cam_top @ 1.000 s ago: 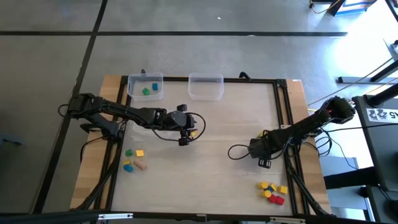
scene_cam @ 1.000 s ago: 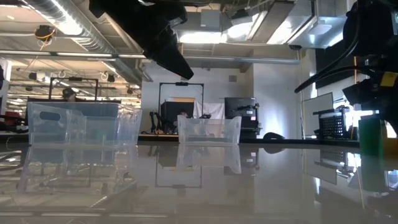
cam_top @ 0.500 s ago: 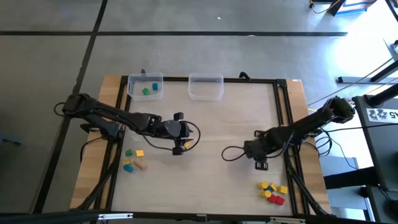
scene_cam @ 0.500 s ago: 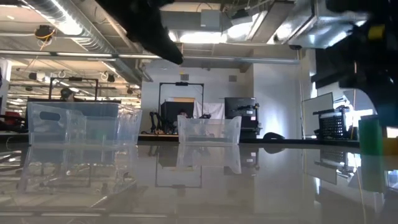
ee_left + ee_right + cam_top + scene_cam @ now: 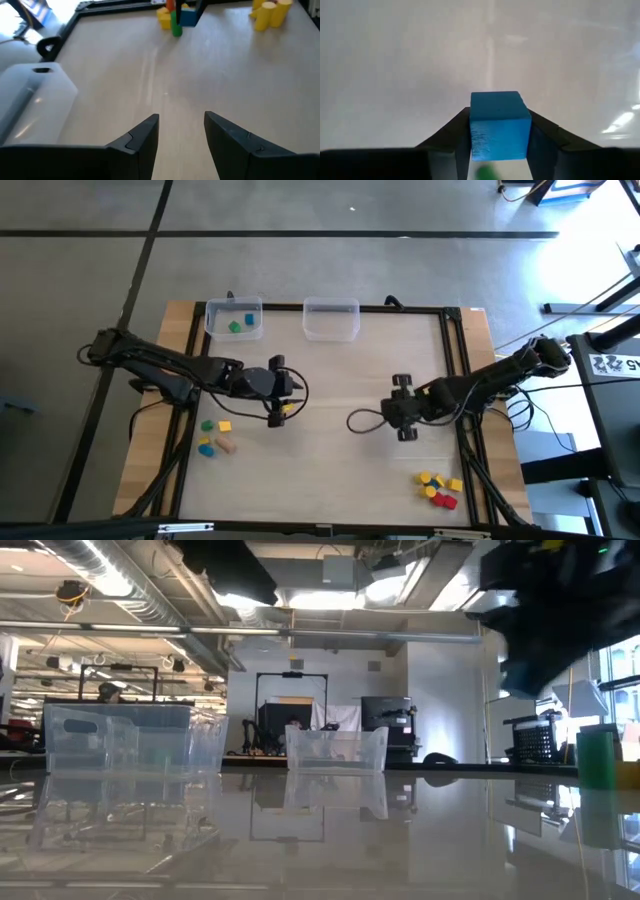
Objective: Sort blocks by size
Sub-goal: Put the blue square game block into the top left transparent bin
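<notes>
Blocks are sorted by two arms: the blue block [image 5: 499, 125] sits clamped in the right end effector [image 5: 402, 408] above mid-table [image 5: 340, 470], nearer the far bins [image 5: 331, 319], while the left end effector [image 5: 181, 131] stands apart, empty.

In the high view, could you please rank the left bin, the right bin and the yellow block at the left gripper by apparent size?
1. Left bin and right bin: look alike, so I won't rank them.
2. Yellow block at the left gripper: clearly smallest.
</notes>
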Tool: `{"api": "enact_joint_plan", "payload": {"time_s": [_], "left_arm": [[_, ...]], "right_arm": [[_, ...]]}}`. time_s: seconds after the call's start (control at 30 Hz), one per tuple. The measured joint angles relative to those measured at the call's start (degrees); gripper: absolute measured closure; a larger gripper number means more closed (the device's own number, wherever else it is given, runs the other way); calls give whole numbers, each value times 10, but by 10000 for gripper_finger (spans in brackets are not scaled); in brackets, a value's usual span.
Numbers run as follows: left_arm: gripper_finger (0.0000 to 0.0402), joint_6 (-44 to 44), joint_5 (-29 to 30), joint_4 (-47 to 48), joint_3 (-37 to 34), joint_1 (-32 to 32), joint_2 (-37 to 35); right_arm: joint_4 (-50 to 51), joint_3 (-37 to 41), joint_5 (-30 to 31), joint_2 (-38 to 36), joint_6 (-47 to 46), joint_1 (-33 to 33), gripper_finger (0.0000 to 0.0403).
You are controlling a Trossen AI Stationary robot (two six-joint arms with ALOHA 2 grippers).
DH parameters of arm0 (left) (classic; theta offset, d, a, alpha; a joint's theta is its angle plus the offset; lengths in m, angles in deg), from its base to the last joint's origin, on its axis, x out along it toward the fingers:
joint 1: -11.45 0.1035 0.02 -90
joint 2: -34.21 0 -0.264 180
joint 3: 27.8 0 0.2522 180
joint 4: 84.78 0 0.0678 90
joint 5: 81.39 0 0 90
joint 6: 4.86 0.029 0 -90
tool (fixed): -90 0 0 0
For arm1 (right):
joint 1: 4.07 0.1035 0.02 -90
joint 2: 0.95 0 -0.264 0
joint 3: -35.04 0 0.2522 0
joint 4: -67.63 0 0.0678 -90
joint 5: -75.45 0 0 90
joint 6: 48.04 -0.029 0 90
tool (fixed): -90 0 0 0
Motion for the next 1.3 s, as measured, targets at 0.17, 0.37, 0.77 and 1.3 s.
{"api": "enact_joint_plan", "payload": {"time_s": [0.17, 0.37, 0.77, 1.3], "left_arm": [[247, -9, 21, 22, 0, 8, -18], [247, -23, 36, 50, 0, 11, -20], [247, 7, 37, 61, 0, 59, -21], [246, 20, 32, 1, 0, 132, -18]], "right_arm": [[-58, 0, 27, 0, 91, -57, 256], [-163, 0, 27, 0, 192, -125, 258], [-389, 0, -53, 41, 333, -240, 256], [-600, 0, -109, 126, 533, -304, 256]]}}
